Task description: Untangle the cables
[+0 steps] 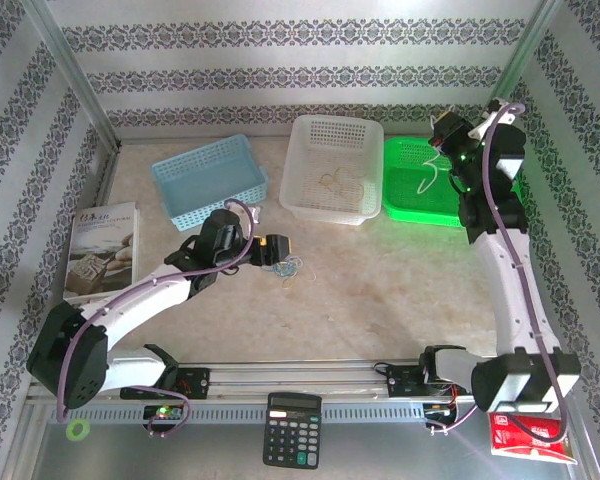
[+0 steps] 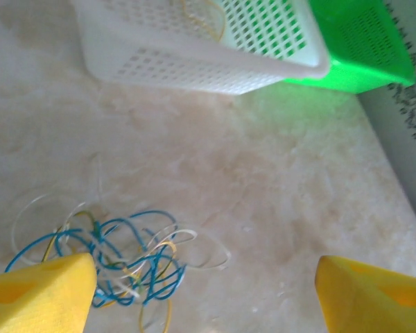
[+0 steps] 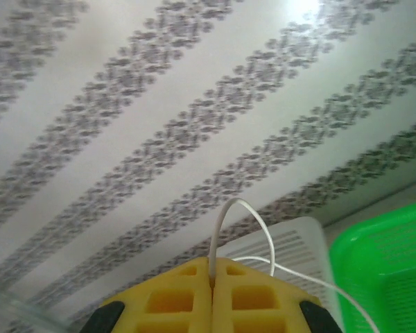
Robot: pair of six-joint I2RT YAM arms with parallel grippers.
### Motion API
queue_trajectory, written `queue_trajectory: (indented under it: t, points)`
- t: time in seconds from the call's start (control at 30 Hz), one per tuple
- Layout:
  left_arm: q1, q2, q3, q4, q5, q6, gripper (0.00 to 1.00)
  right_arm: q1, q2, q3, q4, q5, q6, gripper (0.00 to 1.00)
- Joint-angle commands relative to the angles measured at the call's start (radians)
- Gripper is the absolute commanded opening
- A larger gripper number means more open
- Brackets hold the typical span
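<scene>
Looking at the top view, you are seeing the left gripper (image 1: 278, 247) hanging low over the table (image 1: 400, 290), its jaws standing wide apart and holding nothing. The tangle of cables (image 1: 293, 268), made of blue, yellowish and whitish loops, is lying on the table just in front of it. In the left wrist view the loops are reaching up to the left yellow finger (image 2: 41, 291), though you cannot tell whether they are touching. The right gripper (image 1: 443, 140) is hanging high over the green basket (image 1: 420, 205), its jaws pressing together on a whitish wire (image 3: 225, 222) that is looping up out of the pads and trailing down. One yellowish cable (image 1: 330, 182) is lying inside the white basket (image 1: 310, 200).
</scene>
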Motion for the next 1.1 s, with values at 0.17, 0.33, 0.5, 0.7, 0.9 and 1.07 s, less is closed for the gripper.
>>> queue_trajectory:
  t: [0.17,0.33,0.5,0.7,0.9,1.07]
  points:
    - [-0.013,-0.058,0.052,-0.070,0.023,-0.023,0.86,-0.085,0.188,0.041,0.039,0.051,-0.017,0.00]
    - [-0.013,-0.088,0.066,-0.083,0.014,-0.027,0.89,-0.088,0.320,0.085,0.050,0.071,-0.034,0.00]
    - [-0.012,-0.112,0.079,-0.091,0.001,-0.030,0.90,-0.091,0.444,0.146,0.069,0.063,-0.065,0.00]
    - [-0.011,-0.114,0.096,-0.107,0.000,-0.023,0.90,-0.096,0.524,0.221,0.059,-0.024,-0.105,0.44]
    - [-0.011,-0.111,0.084,-0.083,0.001,-0.039,0.93,-0.096,0.451,0.169,0.074,-0.089,-0.093,0.65]
    - [-0.011,-0.115,0.071,-0.079,-0.004,-0.048,1.00,-0.066,0.331,0.069,0.094,-0.091,-0.099,0.95]
